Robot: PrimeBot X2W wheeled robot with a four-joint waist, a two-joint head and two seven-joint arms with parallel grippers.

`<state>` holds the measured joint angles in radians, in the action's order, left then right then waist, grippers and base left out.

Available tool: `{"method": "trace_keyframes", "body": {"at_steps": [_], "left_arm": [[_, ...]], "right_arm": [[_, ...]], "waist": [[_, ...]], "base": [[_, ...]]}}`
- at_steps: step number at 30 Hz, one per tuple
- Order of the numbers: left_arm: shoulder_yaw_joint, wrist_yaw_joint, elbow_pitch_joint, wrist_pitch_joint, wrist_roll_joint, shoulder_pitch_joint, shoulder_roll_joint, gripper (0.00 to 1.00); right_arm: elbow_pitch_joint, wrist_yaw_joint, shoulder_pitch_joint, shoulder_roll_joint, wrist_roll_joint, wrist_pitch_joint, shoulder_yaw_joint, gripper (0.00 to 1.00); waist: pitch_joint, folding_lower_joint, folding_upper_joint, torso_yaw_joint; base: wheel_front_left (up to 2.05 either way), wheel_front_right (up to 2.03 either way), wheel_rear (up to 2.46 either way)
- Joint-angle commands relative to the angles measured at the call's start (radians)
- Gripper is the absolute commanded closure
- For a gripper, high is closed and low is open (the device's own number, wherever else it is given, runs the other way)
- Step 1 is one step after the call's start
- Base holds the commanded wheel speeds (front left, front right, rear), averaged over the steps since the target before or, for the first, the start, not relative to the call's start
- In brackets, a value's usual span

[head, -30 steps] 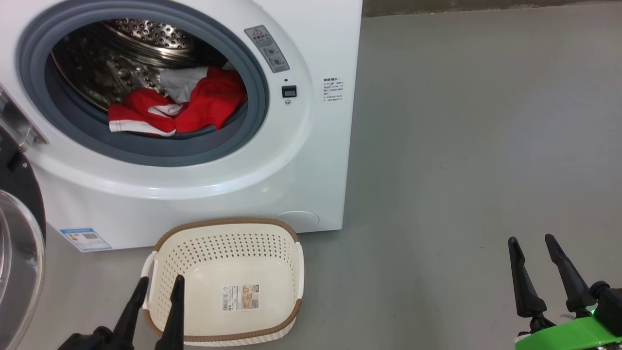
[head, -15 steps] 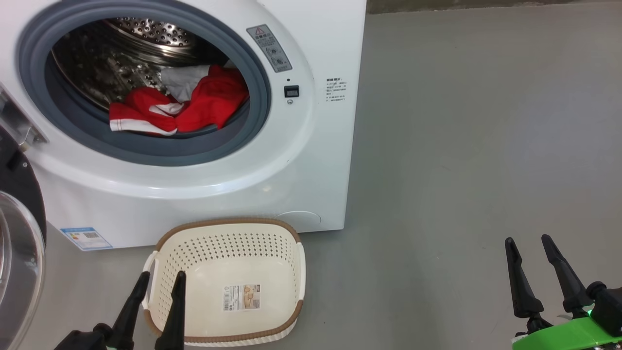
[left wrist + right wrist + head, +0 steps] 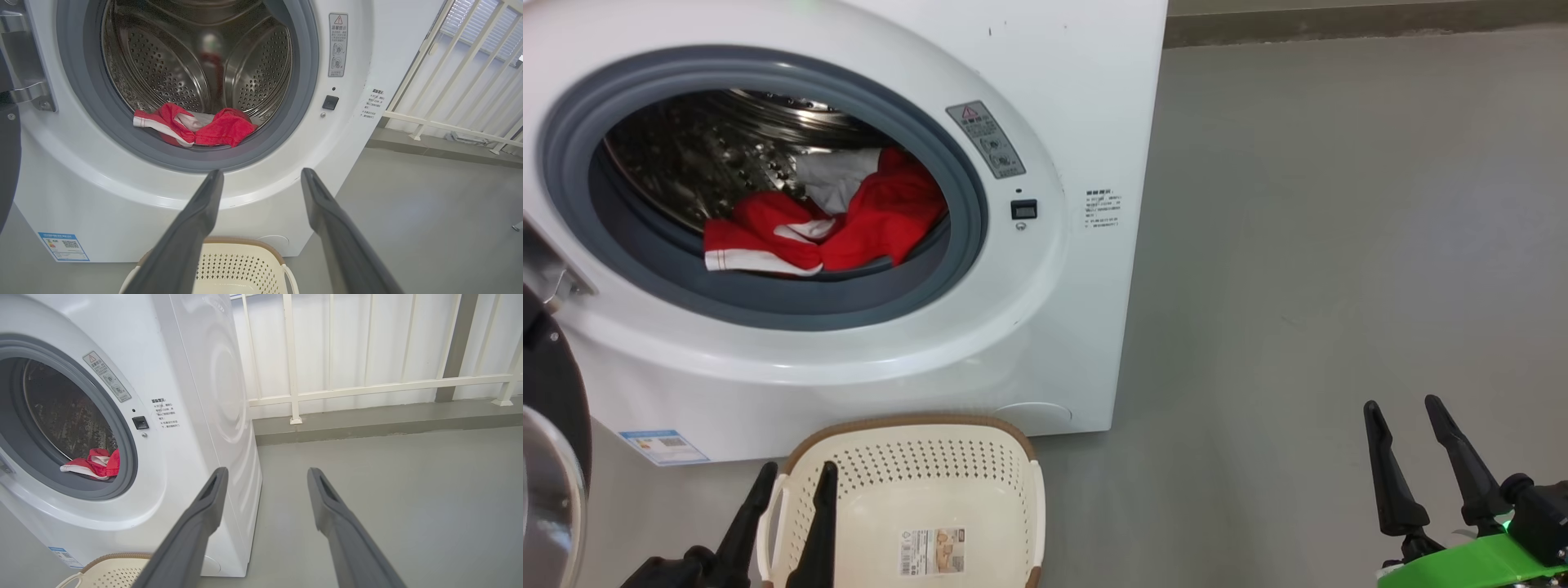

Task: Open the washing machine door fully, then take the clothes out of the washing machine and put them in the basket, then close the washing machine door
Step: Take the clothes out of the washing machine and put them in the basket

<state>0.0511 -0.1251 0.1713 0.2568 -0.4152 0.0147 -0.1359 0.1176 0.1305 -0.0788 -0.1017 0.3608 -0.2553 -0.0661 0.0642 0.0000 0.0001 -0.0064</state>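
The white washing machine (image 3: 1045, 106) stands open, and its black-rimmed door (image 3: 547, 457) hangs swung out at the far left. Red clothes (image 3: 849, 224) with white trim and a pale piece lie at the drum's front lip; the left wrist view has the clothes (image 3: 204, 128) just behind the grey gasket. The cream basket (image 3: 915, 498) sits on the floor in front of the machine. My left gripper (image 3: 796, 474) is open, hovering over the basket's left rim. My right gripper (image 3: 1401, 408) is open above bare floor, well to the right of the machine.
Grey floor (image 3: 1339, 245) stretches to the right of the machine. A white railing (image 3: 367, 386) on a low kerb runs behind and to the right. The basket rim (image 3: 245, 245) lies just below my left fingers in the left wrist view.
The head camera has tilted up, so machine and basket sit lower in the picture. Both grippers stay open in about the same places.
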Motion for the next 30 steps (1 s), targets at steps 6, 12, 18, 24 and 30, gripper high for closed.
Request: {"method": "trace_keyframes", "body": {"at_steps": [6, 12, 18, 24, 30], "left_arm": [[-0.028, -0.006, -0.009, 0.005, -0.012, -0.045, -0.017, 0.00], [-0.029, -0.006, -0.006, 0.005, -0.008, -0.048, -0.016, 0.00], [-0.032, -0.006, -0.005, 0.005, -0.005, -0.056, -0.014, 0.00], [-0.055, -0.006, 0.012, 0.005, 0.012, -0.083, -0.009, 0.00], [-0.076, -0.006, 0.077, 0.005, 0.068, -0.192, -0.012, 0.00]], "right_arm": [[-0.025, 0.000, 0.016, -0.015, 0.003, -0.006, 0.028, 0.00], [-0.024, 0.000, 0.019, -0.014, 0.003, -0.006, 0.027, 0.00], [-0.026, 0.000, 0.027, -0.012, 0.003, -0.006, 0.030, 0.00], [-0.028, 0.000, 0.047, -0.011, 0.003, -0.006, 0.039, 0.00], [-0.032, 0.000, 0.078, -0.004, 0.004, -0.006, 0.041, 0.00]], "waist": [[0.007, 0.0000, -0.0001, 0.000], [0.011, 0.0000, -0.0001, 0.000], [0.025, 0.0000, -0.0001, -0.003], [0.057, 0.0000, -0.0001, -0.016], [0.122, 0.0000, -0.0001, -0.037]], "base": [[0.61, -0.61, 0.00], [0.02, -0.02, 0.00], [0.00, 0.00, 0.00], [0.00, 0.00, 0.00], [0.00, 0.00, 0.00]]}}
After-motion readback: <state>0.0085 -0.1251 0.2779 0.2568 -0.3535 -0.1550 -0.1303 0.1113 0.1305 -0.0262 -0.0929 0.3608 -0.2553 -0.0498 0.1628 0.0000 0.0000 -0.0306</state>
